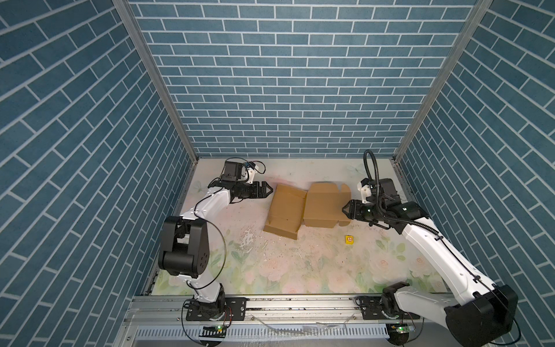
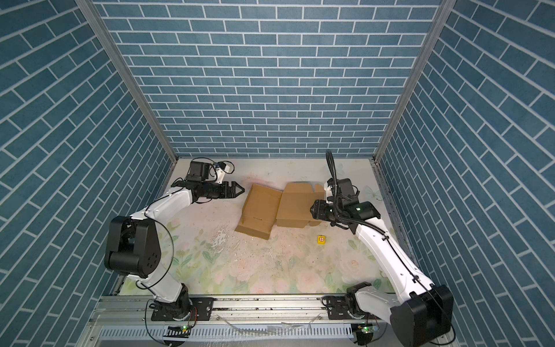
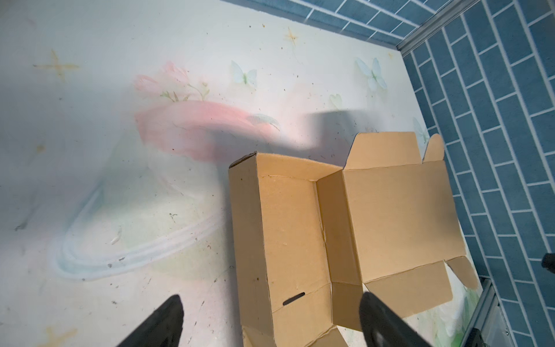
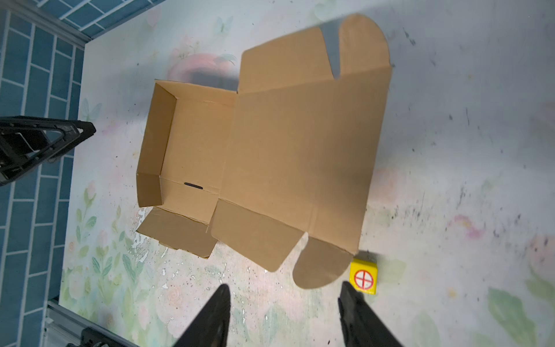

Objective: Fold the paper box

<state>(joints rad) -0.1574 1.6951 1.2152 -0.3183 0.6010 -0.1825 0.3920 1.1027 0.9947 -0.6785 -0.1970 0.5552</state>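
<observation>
The paper box [image 1: 306, 207] [image 2: 279, 207] lies unfolded at the back middle of the table. It is brown cardboard: a shallow tray part with a raised side wall on the left, and a wide lid panel [image 4: 300, 150] with rounded tabs on the right. My left gripper [image 1: 270, 190] [image 2: 241, 190] [image 3: 271, 297] is open just left of the tray's far corner, holding nothing. My right gripper [image 1: 345, 210] [image 2: 313, 210] [image 4: 285, 285] is open at the lid's right edge. Nothing sits between its fingers, and a rounded tab [image 4: 322, 264] lies just ahead of them.
A small yellow cube [image 1: 349, 239] [image 2: 321, 239] [image 4: 364, 278] with a red crossed circle sits on the floral table [image 1: 300, 264] close to the lid's near right corner. Blue brick walls close in the back and both sides. A metal rail [image 1: 300, 303] runs along the front edge.
</observation>
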